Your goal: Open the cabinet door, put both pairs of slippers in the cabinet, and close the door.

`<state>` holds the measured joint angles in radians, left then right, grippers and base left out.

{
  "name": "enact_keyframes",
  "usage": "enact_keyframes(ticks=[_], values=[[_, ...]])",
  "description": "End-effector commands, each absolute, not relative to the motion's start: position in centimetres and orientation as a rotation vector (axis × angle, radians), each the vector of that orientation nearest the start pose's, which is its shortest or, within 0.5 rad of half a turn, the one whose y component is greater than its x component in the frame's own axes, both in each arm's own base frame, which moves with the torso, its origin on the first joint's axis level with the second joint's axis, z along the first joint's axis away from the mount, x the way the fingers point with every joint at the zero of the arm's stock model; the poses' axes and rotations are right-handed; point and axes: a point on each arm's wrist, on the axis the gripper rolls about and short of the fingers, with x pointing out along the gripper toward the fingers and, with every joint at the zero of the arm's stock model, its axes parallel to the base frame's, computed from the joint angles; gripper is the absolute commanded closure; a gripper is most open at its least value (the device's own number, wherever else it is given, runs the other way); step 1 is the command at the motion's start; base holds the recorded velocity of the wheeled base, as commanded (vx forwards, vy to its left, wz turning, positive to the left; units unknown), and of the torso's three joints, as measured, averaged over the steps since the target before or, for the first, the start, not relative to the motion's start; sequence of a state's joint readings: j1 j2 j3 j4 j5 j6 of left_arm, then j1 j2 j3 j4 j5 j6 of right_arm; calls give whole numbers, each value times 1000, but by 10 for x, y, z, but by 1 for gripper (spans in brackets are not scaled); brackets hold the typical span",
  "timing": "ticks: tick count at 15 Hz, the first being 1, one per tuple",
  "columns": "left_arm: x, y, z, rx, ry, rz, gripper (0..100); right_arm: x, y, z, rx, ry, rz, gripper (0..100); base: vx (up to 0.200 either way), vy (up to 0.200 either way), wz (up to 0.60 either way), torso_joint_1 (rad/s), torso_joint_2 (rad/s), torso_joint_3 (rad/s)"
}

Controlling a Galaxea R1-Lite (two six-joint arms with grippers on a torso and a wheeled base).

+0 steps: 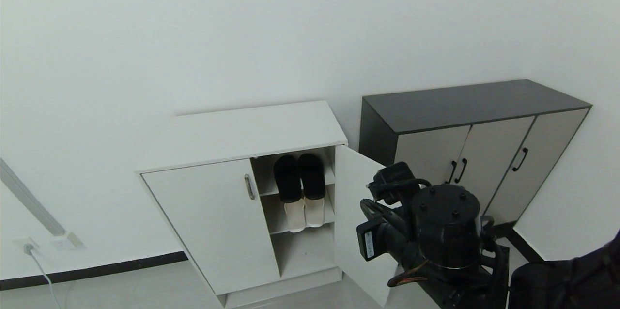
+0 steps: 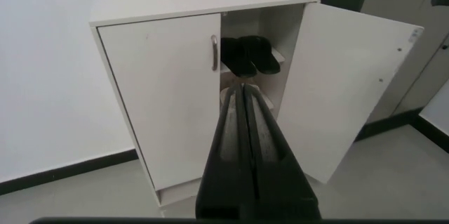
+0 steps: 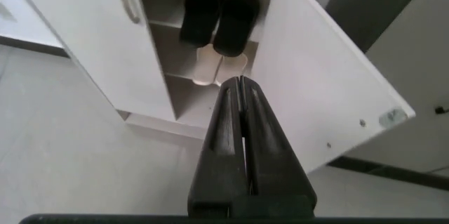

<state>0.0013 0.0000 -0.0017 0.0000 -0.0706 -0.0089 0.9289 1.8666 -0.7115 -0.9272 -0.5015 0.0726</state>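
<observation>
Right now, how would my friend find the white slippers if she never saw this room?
Find the white cabinet beside the dark-topped cabinet; its right door hangs open. Inside are two pairs, one above the other. The white slippers are the lower pair, just under the black slippers.

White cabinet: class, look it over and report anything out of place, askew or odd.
Only the right door stands out: it hangs open while the left door is shut. Inside, the black slippers above and the white slippers below lie neatly paired.
</observation>
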Motion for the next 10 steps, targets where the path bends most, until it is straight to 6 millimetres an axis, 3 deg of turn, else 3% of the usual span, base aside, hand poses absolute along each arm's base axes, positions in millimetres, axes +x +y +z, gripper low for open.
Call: enact_keyframes(ticks=[1, 4, 10], values=[[-23, -2, 76, -8, 0, -69, 100, 204, 252, 134, -82, 191, 411, 100, 0, 0, 0, 0, 0, 0], [-23, -2, 76, -6, -1, -69, 100, 223, 242, 135, -74, 183, 353, 100, 0, 0, 0, 0, 0, 0], [-23, -2, 76, -6, 0, -69, 100, 299, 209, 169, -3, 216, 247, 100, 0, 0, 0, 0, 0, 0]])
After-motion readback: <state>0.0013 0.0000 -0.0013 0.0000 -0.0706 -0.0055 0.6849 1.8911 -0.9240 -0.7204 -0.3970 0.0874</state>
